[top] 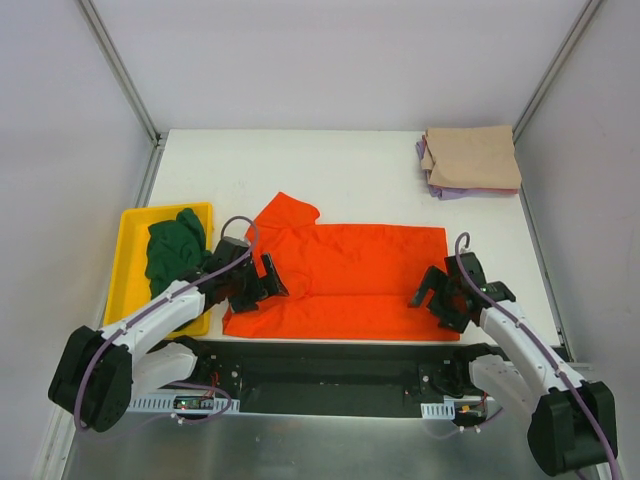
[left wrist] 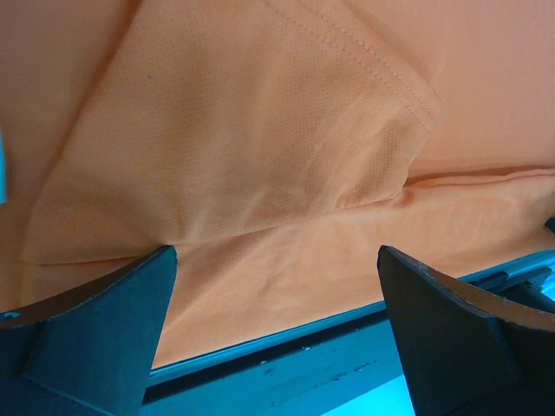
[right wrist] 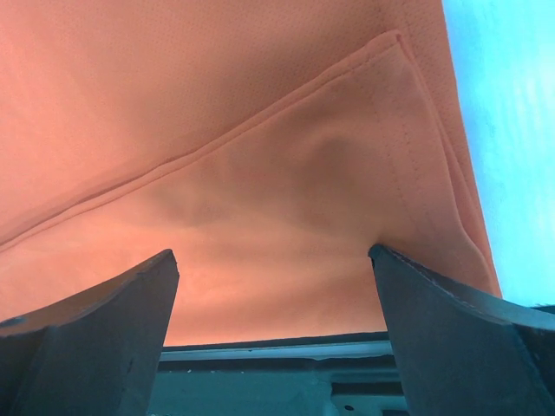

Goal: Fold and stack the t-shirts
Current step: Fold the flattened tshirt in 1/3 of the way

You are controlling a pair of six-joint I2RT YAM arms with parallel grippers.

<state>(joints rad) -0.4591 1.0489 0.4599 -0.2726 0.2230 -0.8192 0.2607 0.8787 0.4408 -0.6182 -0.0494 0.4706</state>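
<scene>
The orange-red t-shirt (top: 350,275) lies spread flat at the near middle of the table, one sleeve sticking out at its far left. My left gripper (top: 262,285) is open over the shirt's near-left edge; the left wrist view shows its jaws wide apart (left wrist: 276,260) above the cloth (left wrist: 260,156). My right gripper (top: 430,290) is open over the near-right corner, its jaws (right wrist: 273,260) straddling the folded hem (right wrist: 286,191). The dark green t-shirt (top: 176,250) lies bunched in the tray. The tan t-shirt (top: 472,156) lies folded on the pale purple one (top: 448,191) at the back right.
The yellow plastic tray (top: 132,262) stands at the left edge of the white table (top: 340,170). Grey walls with metal rails close in the left, right and back. The black base rail (top: 330,365) runs along the near edge.
</scene>
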